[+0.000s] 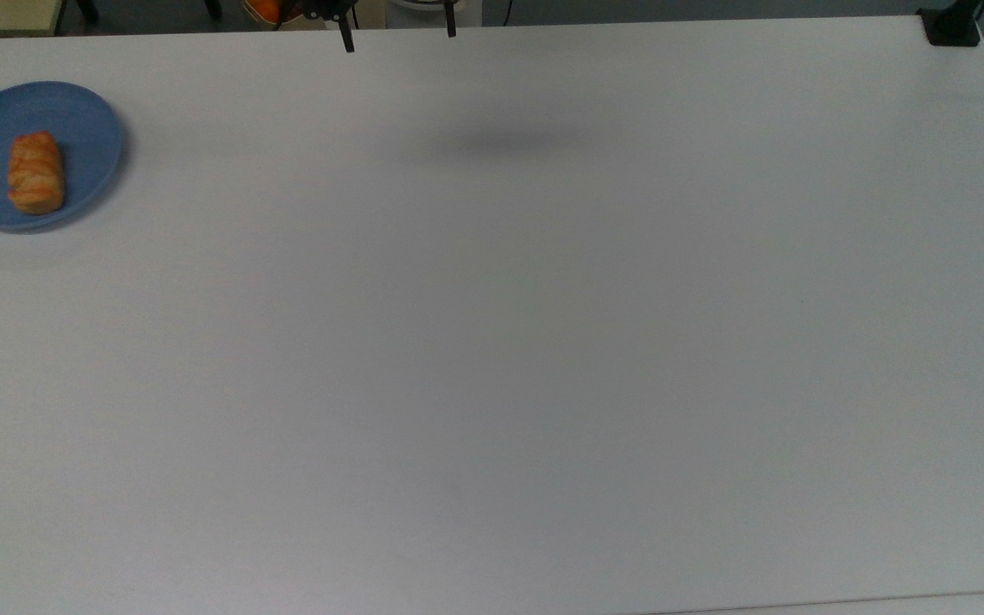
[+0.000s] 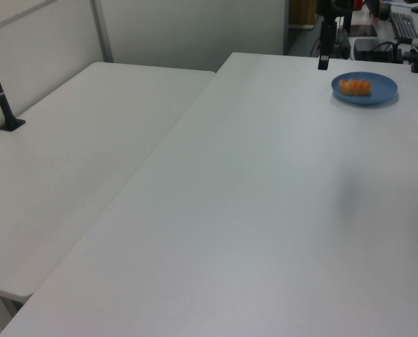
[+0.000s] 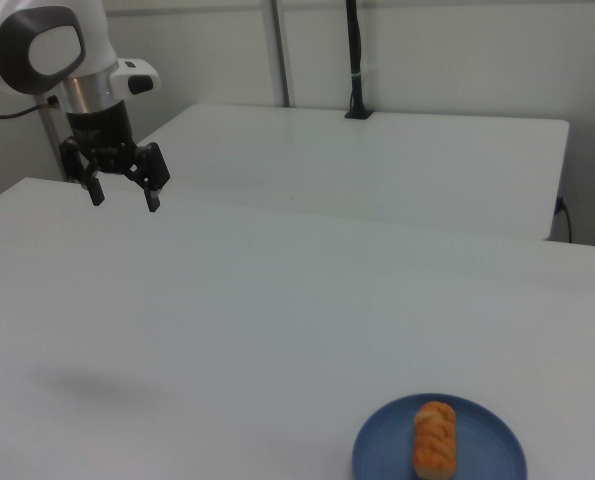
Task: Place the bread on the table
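Observation:
The bread (image 1: 36, 172), a small golden-orange braided roll, lies on a round blue plate (image 1: 86, 128) at the top view's far left; the bread (image 3: 434, 436) and the plate (image 3: 482, 440) also show low in the right view, and the bread (image 2: 354, 86) far back in the left view. The white table (image 1: 509, 342) stretches wide around them. My gripper (image 3: 124, 195) hangs open high above the table's far edge, far from the bread, nothing between its fingers. Its fingertips (image 1: 346, 41) poke in at the top view's upper edge.
A second white table (image 2: 68, 154) adjoins on the left view's left, with a black pole clamp (image 2: 10, 125) on it. Another black clamp (image 1: 951, 30) sits at the top view's upper right corner. The arm's shadow (image 1: 509, 141) falls on the table.

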You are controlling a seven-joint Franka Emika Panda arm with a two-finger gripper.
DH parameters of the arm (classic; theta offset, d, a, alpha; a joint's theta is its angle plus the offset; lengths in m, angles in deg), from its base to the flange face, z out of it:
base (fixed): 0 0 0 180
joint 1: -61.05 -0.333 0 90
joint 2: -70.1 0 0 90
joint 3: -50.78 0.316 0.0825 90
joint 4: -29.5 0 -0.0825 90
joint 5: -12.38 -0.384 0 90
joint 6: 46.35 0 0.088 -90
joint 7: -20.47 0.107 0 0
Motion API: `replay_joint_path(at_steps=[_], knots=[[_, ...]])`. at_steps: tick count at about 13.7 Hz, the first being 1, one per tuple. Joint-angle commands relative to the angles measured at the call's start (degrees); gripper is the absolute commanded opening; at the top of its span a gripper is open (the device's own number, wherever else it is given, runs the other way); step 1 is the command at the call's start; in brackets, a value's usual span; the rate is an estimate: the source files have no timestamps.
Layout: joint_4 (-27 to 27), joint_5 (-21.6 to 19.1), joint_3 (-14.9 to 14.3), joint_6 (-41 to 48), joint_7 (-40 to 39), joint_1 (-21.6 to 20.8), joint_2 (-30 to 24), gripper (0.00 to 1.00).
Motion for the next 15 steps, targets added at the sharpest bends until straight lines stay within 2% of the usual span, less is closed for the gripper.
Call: replay_joint_path(at_steps=[1,12,15], knots=[[0.1,-0.1,-1.1,1.1,1.1,-1.4,-0.3,1.0],[-0.2,-0.1,-1.1,2.0,-0.2,-1.0,-0.6,1.0],[-0.2,0.2,-1.1,3.0,-6.7,0.5,-0.6,1.0]])
